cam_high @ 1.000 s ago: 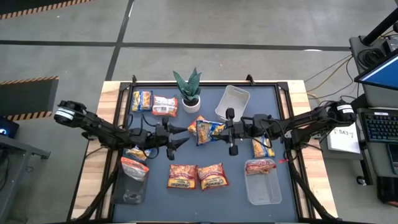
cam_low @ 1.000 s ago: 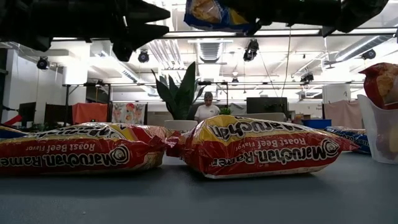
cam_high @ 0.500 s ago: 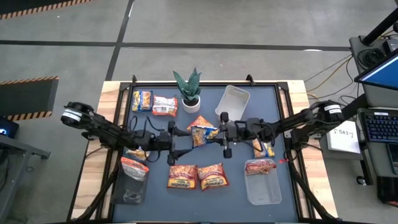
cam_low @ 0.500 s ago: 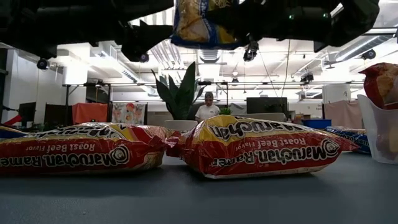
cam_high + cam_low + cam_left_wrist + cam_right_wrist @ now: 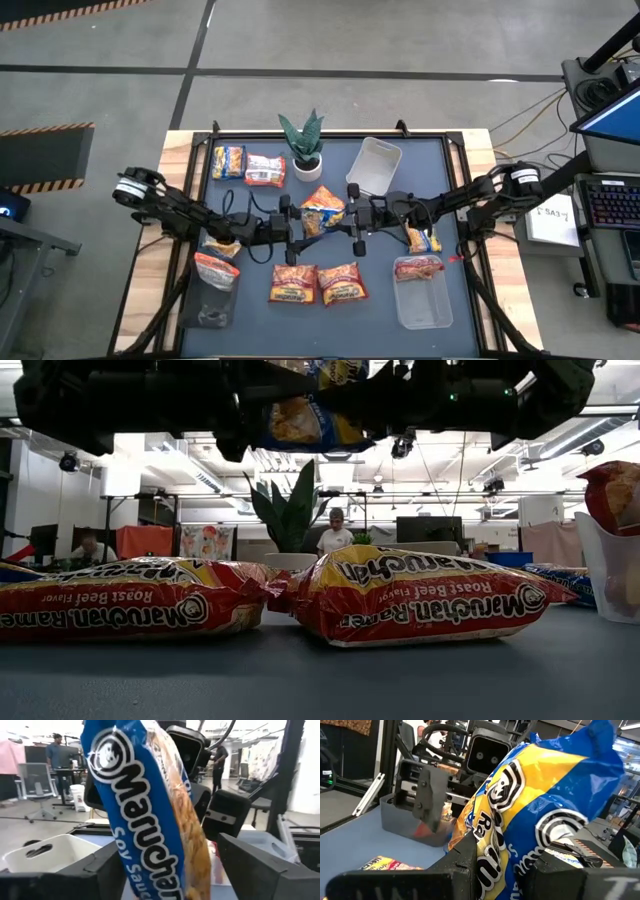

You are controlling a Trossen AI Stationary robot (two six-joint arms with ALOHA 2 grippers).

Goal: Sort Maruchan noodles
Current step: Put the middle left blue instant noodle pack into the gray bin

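Note:
A yellow-and-blue Maruchan packet (image 5: 322, 205) (image 5: 310, 420) hangs in the air over the table's middle, between both grippers. My right gripper (image 5: 347, 213) (image 5: 500, 865) is shut on it from the table's right. My left gripper (image 5: 298, 220) (image 5: 170, 860) is open, level with it from the left. Its two fingers stand on either side of the packet's (image 5: 150, 810) left end. Two orange-red packets (image 5: 293, 283) (image 5: 342, 283) (image 5: 130, 610) (image 5: 420, 595) lie flat near the table's near edge. Two more packets (image 5: 229, 161) (image 5: 265, 169) lie at the far left. My right gripper pinches the yellow-and-blue packet's right-hand end (image 5: 495, 845) between its two fingers, coming level from the table's right. The packet is lifted clear of the table and stands on edge, tilted, with its free end reaching between the left gripper's fingers.
A potted plant (image 5: 303, 145) and a white bin (image 5: 373, 165) stand at the far side. A clear bin (image 5: 425, 305) at the near right holds a red packet (image 5: 418, 267). A bin (image 5: 212, 295) at the near left holds another. Yellow-and-blue packets (image 5: 422, 240) (image 5: 220, 245) lie under each arm.
My right gripper has carried the yellow-and-blue packet toward the table's left. My left gripper has moved toward the right until its fingers stand around the packet's free end.

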